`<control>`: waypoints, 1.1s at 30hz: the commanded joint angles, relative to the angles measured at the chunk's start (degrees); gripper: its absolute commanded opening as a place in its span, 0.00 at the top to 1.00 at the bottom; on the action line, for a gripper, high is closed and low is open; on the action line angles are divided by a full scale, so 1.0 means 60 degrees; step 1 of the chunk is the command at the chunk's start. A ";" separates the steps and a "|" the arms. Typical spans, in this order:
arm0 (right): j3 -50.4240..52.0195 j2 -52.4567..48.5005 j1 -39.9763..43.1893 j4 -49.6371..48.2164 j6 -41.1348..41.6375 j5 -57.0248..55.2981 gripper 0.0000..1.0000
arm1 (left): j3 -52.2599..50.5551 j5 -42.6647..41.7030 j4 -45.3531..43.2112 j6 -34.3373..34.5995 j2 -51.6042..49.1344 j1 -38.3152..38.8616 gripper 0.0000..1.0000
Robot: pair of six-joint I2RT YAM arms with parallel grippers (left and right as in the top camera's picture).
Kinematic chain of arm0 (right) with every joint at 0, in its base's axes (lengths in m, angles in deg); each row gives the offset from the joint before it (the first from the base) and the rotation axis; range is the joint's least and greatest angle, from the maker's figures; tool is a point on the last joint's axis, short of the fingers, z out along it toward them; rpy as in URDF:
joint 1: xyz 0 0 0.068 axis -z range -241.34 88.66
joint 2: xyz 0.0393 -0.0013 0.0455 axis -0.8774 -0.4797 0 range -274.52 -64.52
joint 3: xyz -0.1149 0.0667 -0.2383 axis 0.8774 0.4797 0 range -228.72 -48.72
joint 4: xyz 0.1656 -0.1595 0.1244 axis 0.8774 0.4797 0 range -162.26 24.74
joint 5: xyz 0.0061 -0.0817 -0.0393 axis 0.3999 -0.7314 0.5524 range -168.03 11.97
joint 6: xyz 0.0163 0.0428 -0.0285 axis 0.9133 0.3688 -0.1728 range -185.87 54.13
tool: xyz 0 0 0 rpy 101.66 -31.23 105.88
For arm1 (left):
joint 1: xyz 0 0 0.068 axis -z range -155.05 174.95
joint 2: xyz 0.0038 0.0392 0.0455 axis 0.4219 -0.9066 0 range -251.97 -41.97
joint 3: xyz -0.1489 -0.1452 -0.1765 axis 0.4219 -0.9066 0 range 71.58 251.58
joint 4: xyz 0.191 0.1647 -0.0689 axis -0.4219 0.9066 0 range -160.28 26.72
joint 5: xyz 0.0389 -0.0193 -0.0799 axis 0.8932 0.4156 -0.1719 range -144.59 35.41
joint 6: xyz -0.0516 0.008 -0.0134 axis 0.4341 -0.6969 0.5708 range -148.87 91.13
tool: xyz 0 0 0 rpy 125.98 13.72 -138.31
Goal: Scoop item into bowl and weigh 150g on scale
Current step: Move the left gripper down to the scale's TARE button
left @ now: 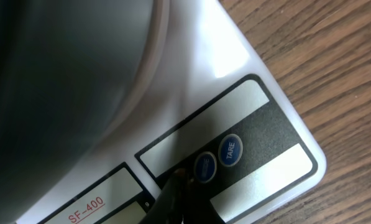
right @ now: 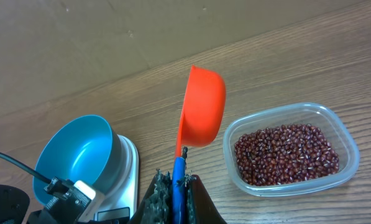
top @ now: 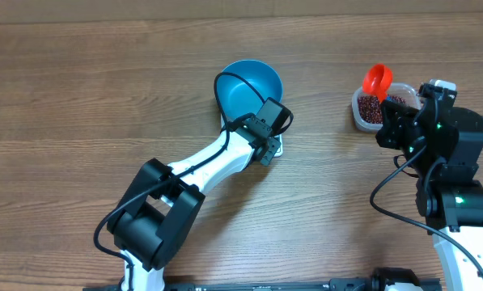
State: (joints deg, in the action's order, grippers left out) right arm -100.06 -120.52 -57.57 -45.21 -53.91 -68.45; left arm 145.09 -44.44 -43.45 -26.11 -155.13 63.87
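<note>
While both arms reach over the wooden desk [top: 79, 97], the bright-blue bowl [top: 249, 87] sits on the white kitchen scale [left: 235, 62] and covers most of its platform; only the edge with the display panel is exposed. The clear plastic tub [top: 358, 117] stands on the desk to the right of the bowl, apart from it. The red scoop [right: 202, 106] hangs above the desk between bowl and tub, nearer the tub, with its cup tilted on edge and its blue handle [right: 179, 177] running down into the right tool [right: 178, 186]. The right tool is clamped tight on that handle. The left tool [left: 174, 186] is fully closed and holds nothing; its dark tip appears to touch the scale's panel beside a round blue button, next to the TARE button [left: 230, 150]. The beans [right: 284, 152], small, oval and dark red-brown, lie in the tub.
</note>
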 commanded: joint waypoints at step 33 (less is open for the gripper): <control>-0.0317 0.0044 0.0073 -0.0066 -0.0004 -0.0095 0.96 | -0.0051 0.0310 -0.0211 -0.0182 -0.0215 0.0000 0.96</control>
State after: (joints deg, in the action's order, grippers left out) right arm -100.06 -120.52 -57.59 -45.24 -53.89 -68.43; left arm 145.09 -42.97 -44.37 -26.11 -155.39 63.87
